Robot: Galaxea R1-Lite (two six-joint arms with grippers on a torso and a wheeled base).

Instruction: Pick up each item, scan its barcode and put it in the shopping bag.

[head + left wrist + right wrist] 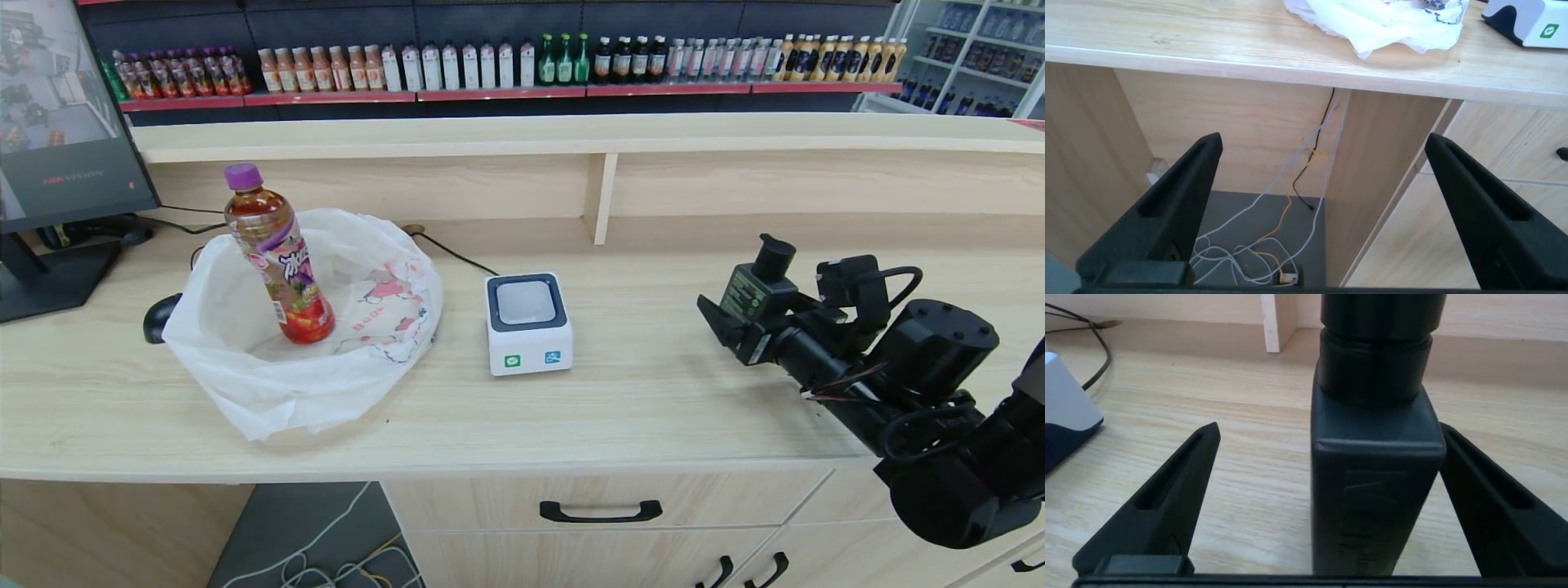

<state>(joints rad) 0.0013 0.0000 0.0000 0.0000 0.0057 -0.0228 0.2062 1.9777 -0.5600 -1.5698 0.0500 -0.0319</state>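
Sitting between right jaws, seemingly ungripped: bottle (1376, 457)

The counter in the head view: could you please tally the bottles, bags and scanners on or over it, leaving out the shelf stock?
Bottles: 2, the tea bottle standing in the bag and the dark bottle between the fingers of the right gripper.
Bags: 1, the shopping bag.
Scanners: 1, the scanner.
Total: 4.
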